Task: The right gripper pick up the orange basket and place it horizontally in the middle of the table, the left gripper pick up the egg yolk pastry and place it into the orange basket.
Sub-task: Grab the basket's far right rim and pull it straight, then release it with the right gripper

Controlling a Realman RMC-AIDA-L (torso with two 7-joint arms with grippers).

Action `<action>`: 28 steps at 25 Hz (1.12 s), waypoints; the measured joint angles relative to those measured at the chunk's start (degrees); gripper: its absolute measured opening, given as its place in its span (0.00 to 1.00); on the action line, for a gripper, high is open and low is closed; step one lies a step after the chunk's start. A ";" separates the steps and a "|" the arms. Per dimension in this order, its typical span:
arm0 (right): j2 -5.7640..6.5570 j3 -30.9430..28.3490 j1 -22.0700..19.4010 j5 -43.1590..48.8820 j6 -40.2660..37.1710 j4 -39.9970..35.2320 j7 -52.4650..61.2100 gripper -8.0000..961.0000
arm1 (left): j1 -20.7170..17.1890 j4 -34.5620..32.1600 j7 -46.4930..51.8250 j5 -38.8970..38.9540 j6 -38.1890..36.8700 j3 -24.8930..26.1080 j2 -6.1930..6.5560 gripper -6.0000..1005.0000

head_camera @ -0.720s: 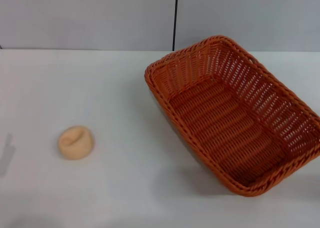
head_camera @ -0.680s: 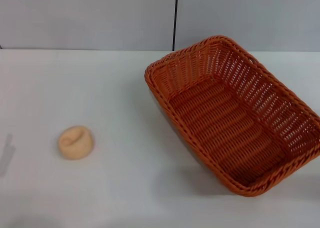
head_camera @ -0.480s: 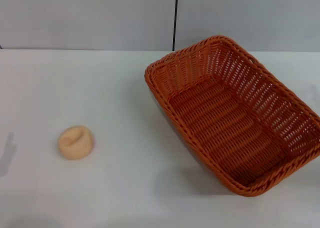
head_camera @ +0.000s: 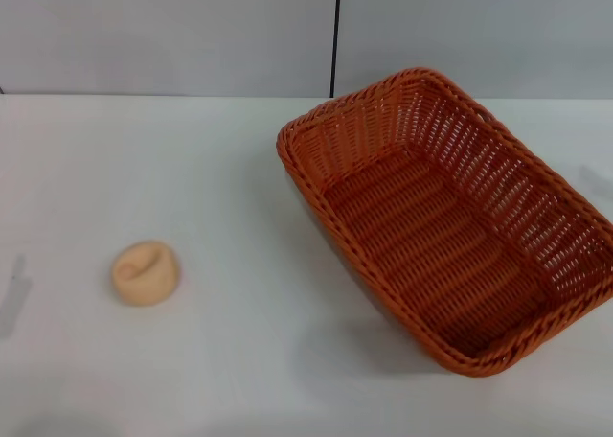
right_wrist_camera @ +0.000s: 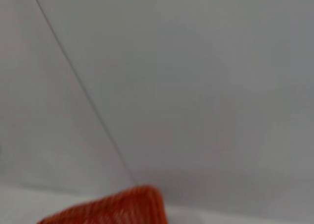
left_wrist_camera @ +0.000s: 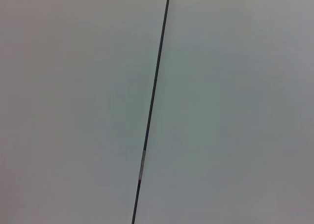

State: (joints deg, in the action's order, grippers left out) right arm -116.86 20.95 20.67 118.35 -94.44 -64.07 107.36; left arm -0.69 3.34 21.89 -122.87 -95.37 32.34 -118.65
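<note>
The orange basket (head_camera: 450, 221) lies empty on the right half of the white table (head_camera: 239, 169), turned at a slant with one corner toward the back wall. A corner of the orange basket (right_wrist_camera: 117, 209) also shows in the right wrist view, against the wall. The egg yolk pastry (head_camera: 146, 273), a small round tan bun with a curved crease, sits alone on the table's left side. Neither gripper appears in any view. The left wrist view holds only the grey wall with a dark seam.
A grey wall with a vertical dark seam (head_camera: 335, 34) runs behind the table. Faint shadows fall on the tabletop at the far left edge (head_camera: 13, 288) and the far right edge (head_camera: 596, 180).
The basket and pastry have not moved. A faint shadow has appeared on the table at the far right edge, and the shadow at the left edge has shifted slightly.
</note>
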 joint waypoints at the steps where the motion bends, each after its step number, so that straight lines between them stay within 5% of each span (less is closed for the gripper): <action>1: 0.82 0.36 1.38 2.67 -1.81 -1.66 3.51 0.81 | 0.00 0.00 0.00 0.00 0.00 0.00 0.00 0.85; 6: 5.03 0.89 10.26 16.17 -10.74 -2.89 14.17 0.80 | -0.20 0.50 0.00 0.00 -0.36 0.00 0.09 0.85; 10: 6.49 4.43 15.78 24.13 -11.73 2.06 18.65 0.79 | -0.27 0.49 0.00 0.00 -0.64 0.00 0.09 0.85; 17: 5.64 14.54 17.74 25.60 -3.33 8.90 22.53 0.77 | -1.36 0.54 0.00 0.00 -1.67 0.03 0.06 0.85; 28: 4.25 16.47 20.14 25.40 6.75 18.85 19.56 0.74 | -1.97 0.53 0.00 0.05 -3.58 0.00 0.09 0.85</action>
State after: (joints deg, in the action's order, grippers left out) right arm -112.62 37.42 40.81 143.75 -87.69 -45.22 126.92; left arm -2.66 3.87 21.89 -122.82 -98.96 32.34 -118.56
